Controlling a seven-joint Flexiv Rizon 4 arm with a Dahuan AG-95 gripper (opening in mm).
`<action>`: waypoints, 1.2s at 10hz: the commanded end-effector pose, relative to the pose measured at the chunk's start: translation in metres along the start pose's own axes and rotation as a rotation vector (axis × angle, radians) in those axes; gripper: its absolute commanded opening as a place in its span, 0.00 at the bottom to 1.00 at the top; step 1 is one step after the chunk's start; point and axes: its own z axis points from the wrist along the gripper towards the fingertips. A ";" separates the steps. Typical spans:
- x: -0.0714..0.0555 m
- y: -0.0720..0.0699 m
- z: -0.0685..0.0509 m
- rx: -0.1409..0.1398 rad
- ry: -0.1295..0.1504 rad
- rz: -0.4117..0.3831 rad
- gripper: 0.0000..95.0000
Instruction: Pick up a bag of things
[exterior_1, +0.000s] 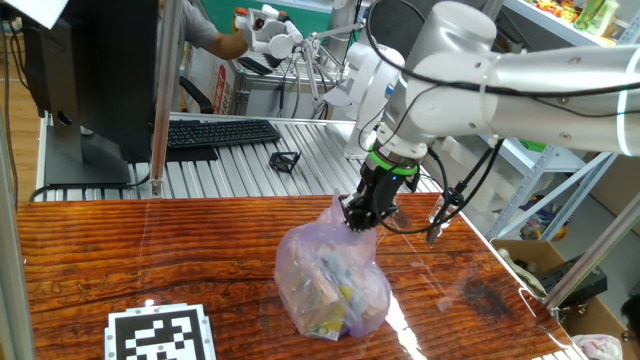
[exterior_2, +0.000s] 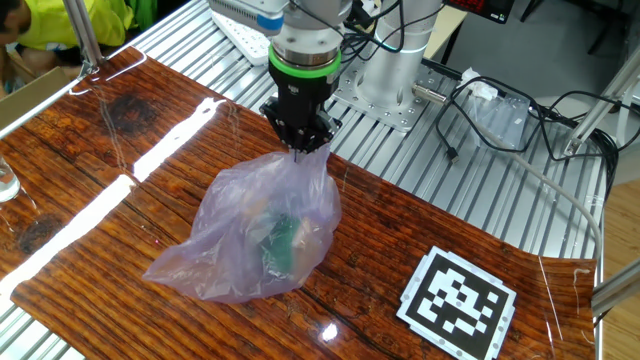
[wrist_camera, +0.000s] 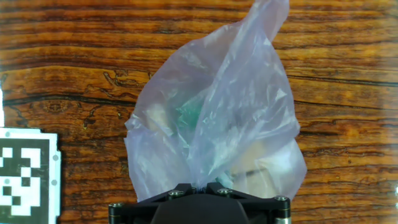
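Observation:
The bag of things (exterior_1: 330, 280) is a translucent lilac-pink plastic bag on the wooden table, with yellow, green and white packets showing inside. It also shows in the other fixed view (exterior_2: 262, 235) and fills the hand view (wrist_camera: 217, 118). My gripper (exterior_1: 358, 220) is directly above it, shut on the bag's gathered top. The other fixed view shows the same grip on the pinched plastic by the gripper (exterior_2: 302, 147). In the hand view the gripper (wrist_camera: 199, 185) shows only as black finger bases closed together at the bottom edge. The bag's body rests on the table.
A black-and-white marker card (exterior_1: 162, 335) lies at the table's front left, and shows in the other fixed view (exterior_2: 458, 300). A keyboard (exterior_1: 220, 132) and a monitor stand on the metal bench behind. Cables (exterior_2: 500, 110) lie beside the arm's base. A person works in the background.

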 end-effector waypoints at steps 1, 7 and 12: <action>-0.003 0.002 -0.007 0.010 0.005 0.004 0.00; -0.008 0.002 -0.024 0.025 0.022 0.002 0.00; -0.008 0.006 -0.042 0.044 0.035 0.003 0.00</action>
